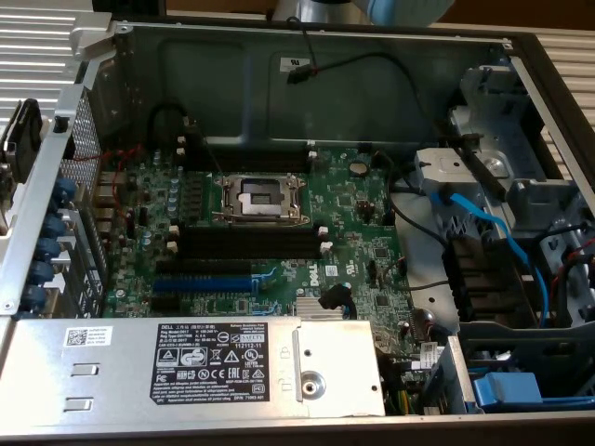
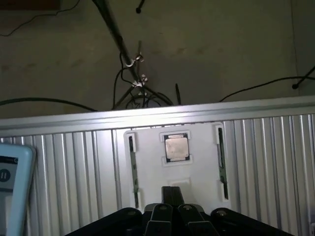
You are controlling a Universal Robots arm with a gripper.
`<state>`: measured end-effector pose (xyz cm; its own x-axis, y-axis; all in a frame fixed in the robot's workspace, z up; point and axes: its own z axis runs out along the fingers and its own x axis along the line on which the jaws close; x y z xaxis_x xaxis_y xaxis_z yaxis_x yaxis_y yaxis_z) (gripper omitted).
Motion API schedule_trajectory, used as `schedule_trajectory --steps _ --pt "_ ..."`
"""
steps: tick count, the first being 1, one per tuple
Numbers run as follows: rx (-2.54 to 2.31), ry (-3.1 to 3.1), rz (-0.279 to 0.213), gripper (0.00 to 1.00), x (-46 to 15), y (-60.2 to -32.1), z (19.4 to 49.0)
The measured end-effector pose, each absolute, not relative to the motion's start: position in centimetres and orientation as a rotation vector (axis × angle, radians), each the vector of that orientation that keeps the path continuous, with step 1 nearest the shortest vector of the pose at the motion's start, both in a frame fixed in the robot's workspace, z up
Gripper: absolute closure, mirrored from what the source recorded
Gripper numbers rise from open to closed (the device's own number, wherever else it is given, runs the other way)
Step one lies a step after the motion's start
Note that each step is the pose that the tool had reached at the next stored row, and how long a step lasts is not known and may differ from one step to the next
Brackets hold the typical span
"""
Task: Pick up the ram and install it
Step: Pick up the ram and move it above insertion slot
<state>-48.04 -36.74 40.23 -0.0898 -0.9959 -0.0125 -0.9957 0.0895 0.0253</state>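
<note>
**Hanging over the tray with fingers pressed together**

The gripper point(image 2: 172, 192) hangs over a white tray point(image 2: 147, 167) that sits on a ribbed metal table point(image 2: 74, 177). Its two fingers are pressed together and hold nothing.

A square silver chip point(image 2: 176, 148) lies flat in the middle of the tray. A ram stick point(image 2: 132, 169) stands on its thin edge in a groove on one side of the chip. A second ram stick point(image 2: 222, 162) stands the same way on the other side. Both sticks are apart from the gripper. A light blue gadget with a screen point(image 2: 10, 182) lies on the table, away from the tray. Past the table, black wires point(image 2: 142, 96) lie on the floor.

In the exterior view, a computer case point(image 1: 279, 84) lies open with a green board point(image 1: 363, 214) inside. A metal socket point(image 1: 258, 198) sits in the middle of the board. Long black slots point(image 1: 246, 243) lie just beside it, and a blue slot point(image 1: 200, 282) is nearer the grey box with a label point(image 1: 186, 362). A blue cable point(image 1: 483, 218) runs on the exterior view's right. A bit of the robot arm point(image 1: 400, 9) shows over the case.
</note>
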Motion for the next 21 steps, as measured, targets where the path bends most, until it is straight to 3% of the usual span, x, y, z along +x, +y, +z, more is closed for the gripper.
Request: schedule_trajectory --steps 21 --pt "2.229 -2.188 -0.056 0.9 -48.4 -37.5 39.0"
